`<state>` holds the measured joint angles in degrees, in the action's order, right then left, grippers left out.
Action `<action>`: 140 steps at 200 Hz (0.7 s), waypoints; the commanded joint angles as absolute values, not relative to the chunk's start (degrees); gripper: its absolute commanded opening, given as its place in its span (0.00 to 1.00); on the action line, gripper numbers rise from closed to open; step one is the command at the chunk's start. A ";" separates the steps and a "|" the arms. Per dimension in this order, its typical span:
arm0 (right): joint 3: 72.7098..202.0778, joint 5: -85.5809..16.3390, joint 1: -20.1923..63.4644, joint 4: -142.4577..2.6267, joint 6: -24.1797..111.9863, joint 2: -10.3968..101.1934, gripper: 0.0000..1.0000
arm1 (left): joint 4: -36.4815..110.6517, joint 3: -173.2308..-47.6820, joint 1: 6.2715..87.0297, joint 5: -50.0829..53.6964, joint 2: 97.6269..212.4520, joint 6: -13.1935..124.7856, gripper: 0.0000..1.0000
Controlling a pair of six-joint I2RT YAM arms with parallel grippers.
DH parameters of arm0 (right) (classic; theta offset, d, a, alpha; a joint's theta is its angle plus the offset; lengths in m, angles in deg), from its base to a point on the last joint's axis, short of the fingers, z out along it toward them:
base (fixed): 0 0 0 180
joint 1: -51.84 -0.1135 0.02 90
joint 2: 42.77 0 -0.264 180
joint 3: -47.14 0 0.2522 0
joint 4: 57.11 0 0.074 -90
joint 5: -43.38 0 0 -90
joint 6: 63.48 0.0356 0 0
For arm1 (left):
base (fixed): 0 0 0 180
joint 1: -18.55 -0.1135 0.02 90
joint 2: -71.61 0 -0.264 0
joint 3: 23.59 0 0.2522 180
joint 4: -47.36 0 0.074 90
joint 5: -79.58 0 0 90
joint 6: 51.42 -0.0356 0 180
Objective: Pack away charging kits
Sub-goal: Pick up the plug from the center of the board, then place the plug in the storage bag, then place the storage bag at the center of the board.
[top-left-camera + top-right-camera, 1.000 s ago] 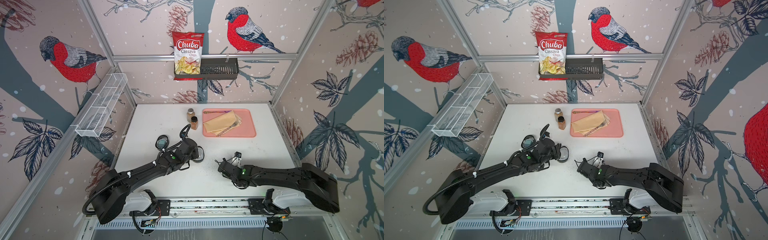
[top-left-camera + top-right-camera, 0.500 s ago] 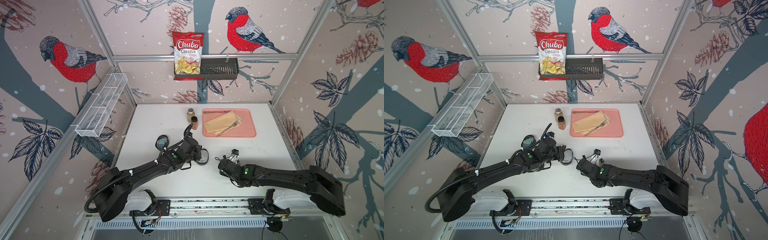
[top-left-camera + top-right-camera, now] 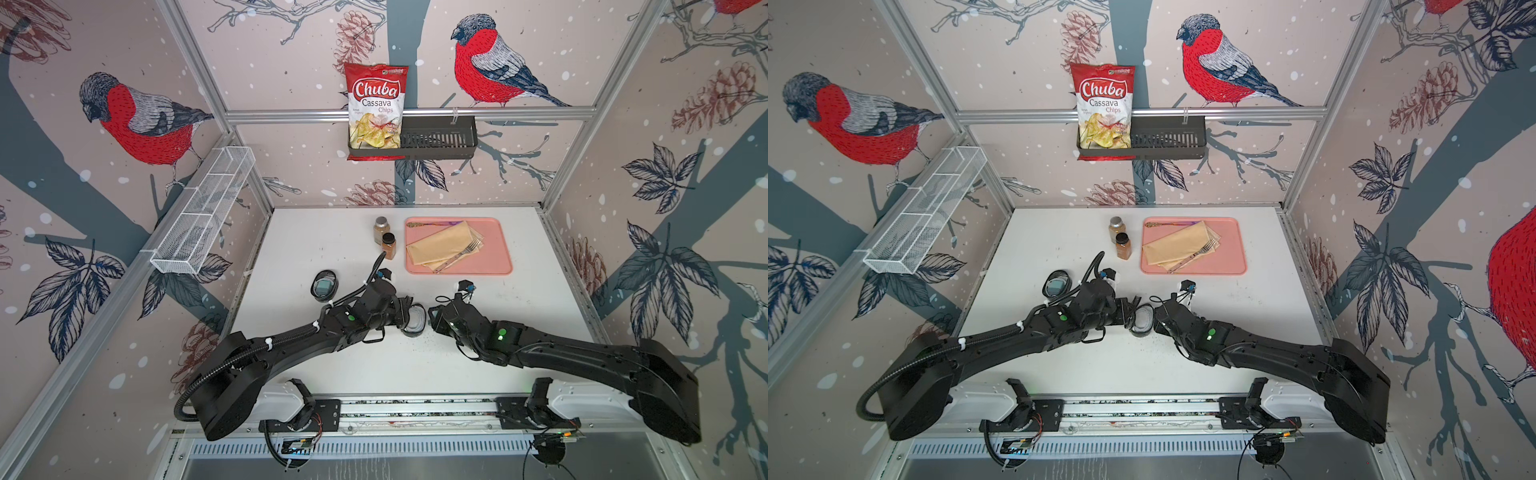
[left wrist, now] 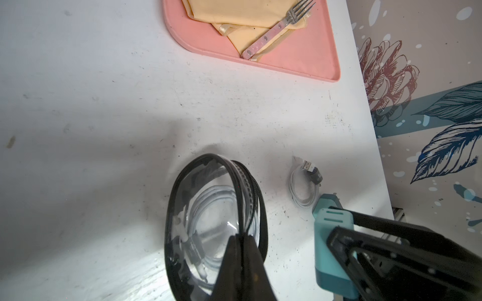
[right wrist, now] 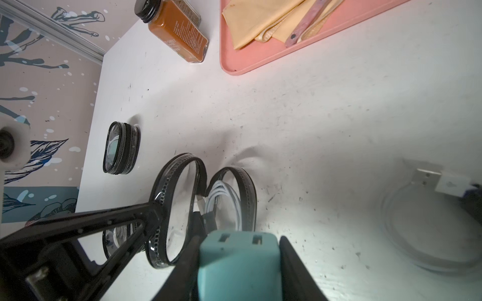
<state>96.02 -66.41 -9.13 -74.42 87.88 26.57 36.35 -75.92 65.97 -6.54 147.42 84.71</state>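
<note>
Left tool [image 3: 405,318] is pressed together on the black rim of the open case [image 3: 414,321], about mid-table and a bit toward the front edge. The left wrist view shows its tips [image 4: 241,238] pinching the rim, case [image 4: 208,221] gaping. A white cable [image 4: 208,206] is coiled inside. In the right wrist view the case [image 5: 180,208] shows two rim halves spread apart, the left tool [image 5: 154,207] on one half and the cable [image 5: 221,200] in the other. Right tool [image 3: 432,318] pinches a teal charger [image 5: 237,263] between its fingers, slots facing the case. The charger is just beside the case mouth and not inside, and whether it touches the rim cannot be told. From the left wrist the charger [image 4: 331,234] sits apart from the case, in the right tool [image 4: 339,216]. In both top views the tools meet at the case, and the charger is hidden there. A loose cable [image 4: 303,187] lies coiled on the table [image 3: 332,374] near the charger, under the right arm, and is blurred in the right wrist view [image 5: 430,221]. A shut case [image 3: 324,286] lies flat near the left edge, something teal inside; it is also seen from the right wrist [image 5: 121,147]. Two jars [image 3: 384,237] stand at the back middle, touching or nearly so. A pink tray [image 3: 500,266] sits just right of them, carrying a yellow napkin [image 3: 440,245] with a fork [image 3: 461,253] on it.
</note>
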 commanded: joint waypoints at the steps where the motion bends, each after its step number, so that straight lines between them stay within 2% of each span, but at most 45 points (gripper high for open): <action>1: 96.96 -64.01 -8.38 -70.32 85.71 28.36 0.18 | 41.81 -75.90 66.19 -5.31 148.09 84.81 0.00; 140: 100.38 -59.47 -4.57 -61.92 84.27 46.53 0.12 | 52.34 -72.36 66.72 -0.29 150.02 86.45 0.00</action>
<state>100.15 -60.51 -4.54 -65.57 85.13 45.26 46.92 -73.40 66.43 -1.28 149.24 85.32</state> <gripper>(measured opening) 0.433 0.069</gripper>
